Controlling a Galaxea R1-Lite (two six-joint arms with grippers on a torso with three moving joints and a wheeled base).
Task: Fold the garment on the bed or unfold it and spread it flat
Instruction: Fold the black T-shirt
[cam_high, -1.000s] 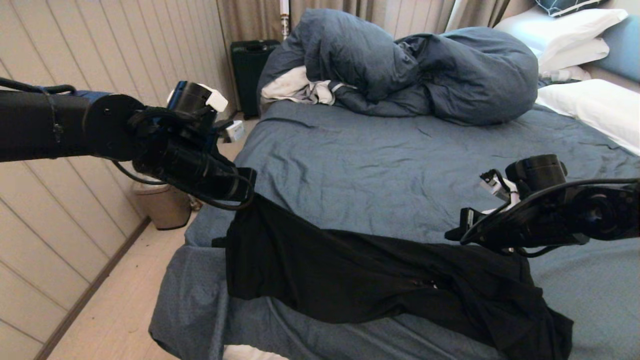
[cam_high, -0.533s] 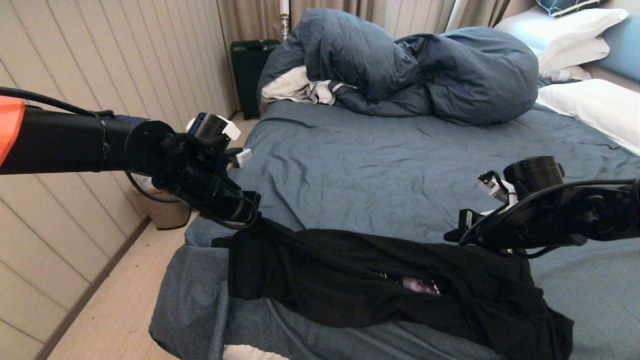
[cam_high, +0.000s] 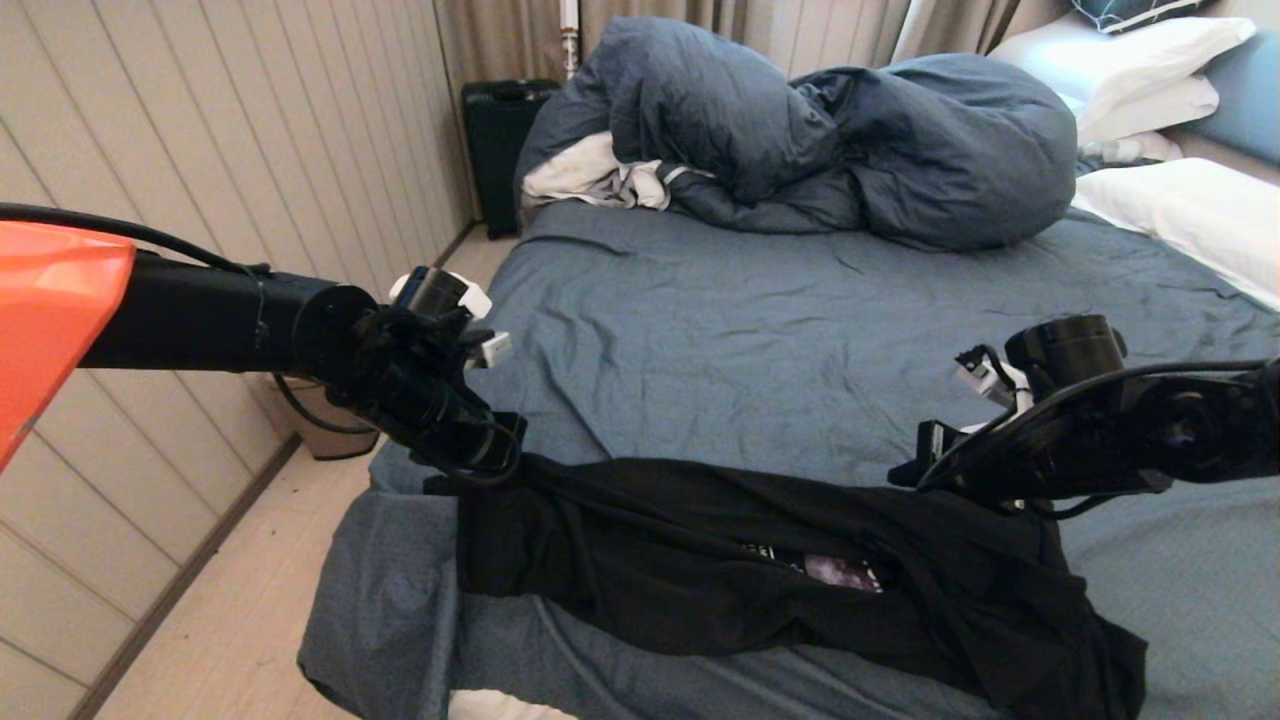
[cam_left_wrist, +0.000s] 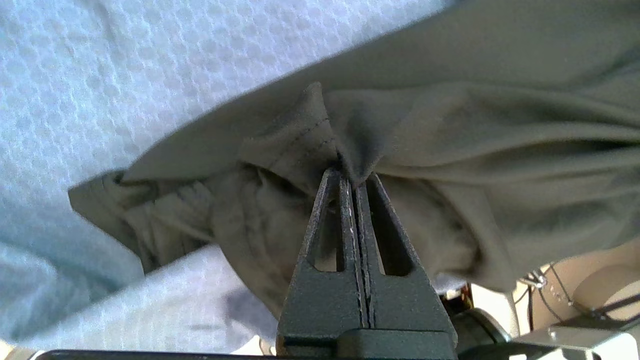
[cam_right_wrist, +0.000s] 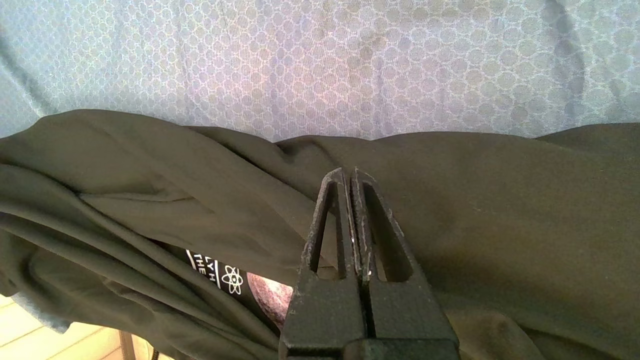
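Bin (cam_high: 318, 425): small beige bin on the floor by the wall, left of the bed; mostly hidden behind the left arm, contents not visible.
Suitcase (cam_high: 500, 140): dark case upright against the wall at the far left corner of the bed; shut.
Left tool (cam_high: 497, 462): at the bed's left edge, pinched tight on a bunched corner of the garment (cam_high: 700, 565); lower than one second ago, so that end of the cloth, lifted then, now lies on the sheet.
Garment: black T-shirt strung out in a crumpled band across the near part of the bed (cam_high: 800, 330), from left tool to right tool; a bit of moon print and white lettering shows mid-band, mostly hidden earlier.
Duvet (cam_high: 830, 140): dark-blue heap at the far side, white cloth (cam_high: 600, 180) tucked under its left end.
Right tool (cam_high: 925, 470): closed on nothing, just over the garment at the right; unmoved.
Pillows (cam_high: 1190, 210): white, far right.
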